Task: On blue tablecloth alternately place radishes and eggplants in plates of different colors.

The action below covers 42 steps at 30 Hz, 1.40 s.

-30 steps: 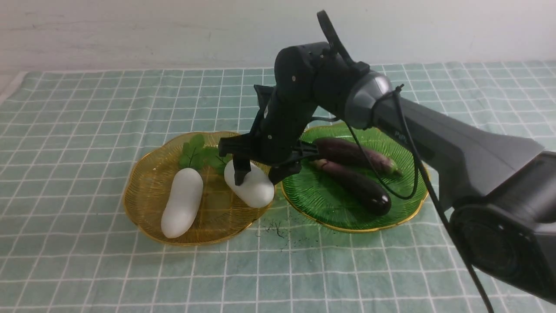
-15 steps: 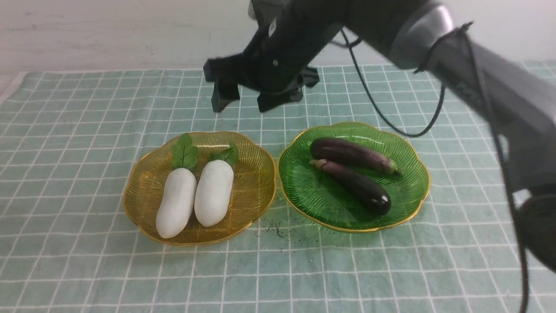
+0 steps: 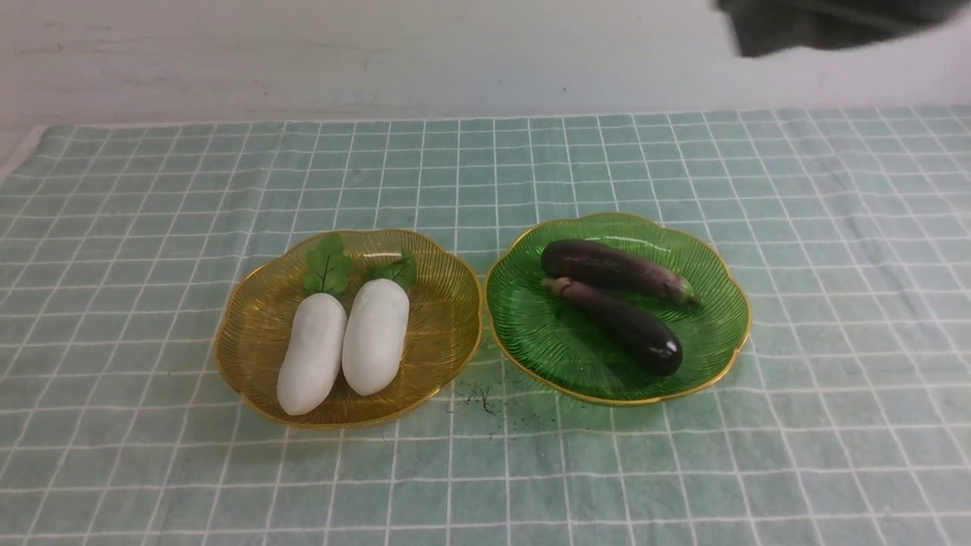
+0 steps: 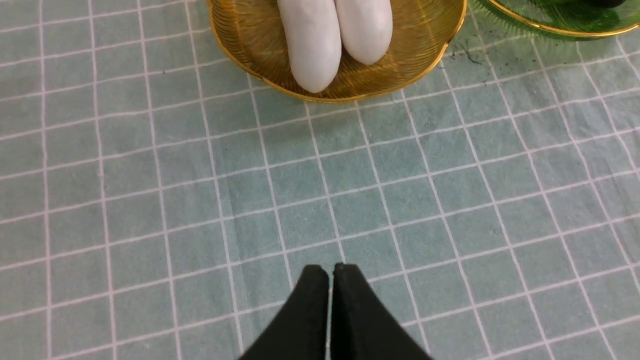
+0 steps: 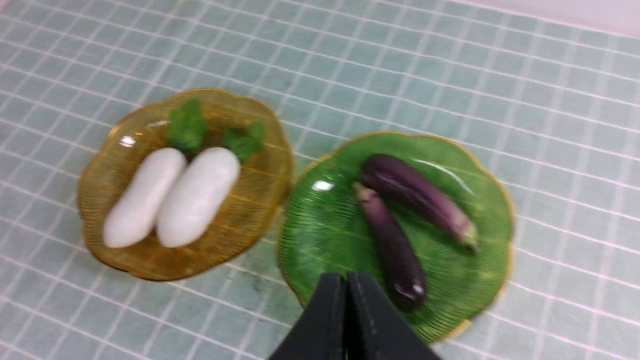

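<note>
On the tablecloth [image 3: 152,189] two plates sit just beside each other: the left plate [image 3: 237,334] holds the left radish [image 3: 312,364] and right radish [image 3: 375,336] flank to flank (leaf ends toward the far side), while in the right plate [image 3: 721,334] the rear eggplant [image 3: 607,269] lies just behind the front eggplant [image 3: 626,326].

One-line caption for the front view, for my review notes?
Two radishes side by side on the amber plate, two eggplants on the green plate, blue tablecloth beneath.

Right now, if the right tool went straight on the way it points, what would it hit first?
Probably the green plate, bare part beside the nearer eggplant; the right tool, shut, aims there, but depth is hard to judge.
</note>
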Motion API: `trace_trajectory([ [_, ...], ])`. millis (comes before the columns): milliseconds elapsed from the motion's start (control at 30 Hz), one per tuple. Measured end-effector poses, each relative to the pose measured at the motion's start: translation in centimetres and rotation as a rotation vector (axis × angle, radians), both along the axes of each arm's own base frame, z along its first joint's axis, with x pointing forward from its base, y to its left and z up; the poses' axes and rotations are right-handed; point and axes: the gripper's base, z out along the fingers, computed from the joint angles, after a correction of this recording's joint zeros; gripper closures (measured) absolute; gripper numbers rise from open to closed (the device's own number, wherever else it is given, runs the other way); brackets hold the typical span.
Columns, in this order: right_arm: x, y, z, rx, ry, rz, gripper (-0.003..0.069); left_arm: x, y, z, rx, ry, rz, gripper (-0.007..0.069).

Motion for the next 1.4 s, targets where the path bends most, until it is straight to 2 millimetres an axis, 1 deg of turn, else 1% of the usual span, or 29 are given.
trace_trajectory([
  [33, -2.3, -2.1, 0.1, 0.031, -0.063, -0.024, 0.0672, 0.2, -0.1, -0.1, -0.010, -0.017, -0.004, 0.0632],
  [67, -3.9, -3.5, -0.2, 0.056, -0.115, -0.036, 0.0673, 0.4, -0.2, -0.1, -0.019, -0.027, -0.006, 0.0632],
  [133, -6.4, -5.6, -1.1, 0.111, -0.218, -0.045, 0.0673, 0.7, -0.4, -0.3, -0.033, -0.051, -0.009, 0.0632],
  [167, -7.7, -6.7, -2.4, 0.140, -0.282, -0.047, 0.0673, 0.9, -0.5, -0.5, -0.042, -0.066, -0.011, 0.0632],
  [200, -9.3, -7.9, -2.8, 0.194, -0.379, -0.034, 0.0673, 1.1, -0.6, -0.6, -0.048, -0.075, -0.012, 0.0632],
  [233, -11.4, -9.3, -4.3, 0.256, -0.504, -0.014, 0.0674, 1.2, -0.6, -0.8, -0.053, -0.082, -0.013, 0.0632],
  [267, -12.4, -10.1, -5.2, 0.281, -0.574, -0.003, 0.0674, 1.4, -0.7, -1.1, -0.060, -0.085, -0.015, 0.0632],
  [300, -12.7, -10.2, -5.4, 0.296, -0.583, 0.001, 0.0674, 1.4, -0.7, -1.1, -0.061, -0.084, -0.015, 0.0632],
  [333, -14.6, -11.5, -7.4, 0.355, -0.680, 0.018, 0.0674, 1.6, -0.9, -1.4, -0.072, -0.081, -0.018, 0.0632],
  [367, -15.5, -12.1, -8.6, 0.389, -0.720, 0.019, 0.0674, 1.7, -1.0, -1.7, -0.087, -0.075, -0.022, 0.0632],
  [400, -15.9, -12.4, -9.1, 0.409, -0.731, 0.016, 0.0674, 1.7, -1.1, -1.7, -0.092, -0.075, -0.023, 0.0632],
  [433, -17.0, -13.4, -11.0, 0.433, -0.789, 0.003, 0.0674, 2.0, -1.3, -2.1, -0.115, -0.091, -0.025, 0.0632],
  [467, -17.6, -13.9, -12.1, 0.449, -0.820, -0.004, 0.0674, 2.3, -1.4, -2.5, -0.125, -0.103, -0.024, 0.0632],
  [533, -18.1, -14.4, -13.6, 0.440, -0.870, -0.006, 0.0674, 2.6, -1.6, -3.0, -0.142, -0.120, -0.024, 0.0632],
  [600, -18.2, -14.5, -14.0, 0.435, -0.879, -0.009, 0.0674, 2.8, -1.7, -3.3, -0.151, -0.124, -0.023, 0.0632],
  [667, -18.0, -14.5, -14.6, 0.424, -0.881, -0.018, 0.0674, 3.0, -1.8, -4.1, -0.178, -0.128, -0.023, 0.0632],
  [767, -17.9, -14.3, -14.6, 0.413, -0.890, -0.012, 0.0674, 2.9, -1.8, -4.7, -0.192, -0.157, -0.020, 0.0632],
  [900, -17.8, -14.3, -14.6, 0.395, -0.897, -0.009, 0.0674, 1.9, -1.6, -5.5, -0.227, -0.213, -0.020, 0.0632],
  [1033, -17.8, -14.3, -14.6, 0.379, -0.907, -0.006, 0.0674, -0.4, -0.9, -6.6, -0.253, -0.296, -0.024, 0.0632],
  [1233, -17.8, -14.3, -14.5, 0.379, -0.910, -0.003, 0.0674, -1.9, -0.5, -6.5, -0.275, -0.375, -0.030, 0.0632],
  [1400, -17.8, -14.3, -14.5, 0.380, -0.910, -0.002, 0.0674, -1.9, -0.5, -6.5, -0.277, -0.379, -0.031, 0.0632],
])
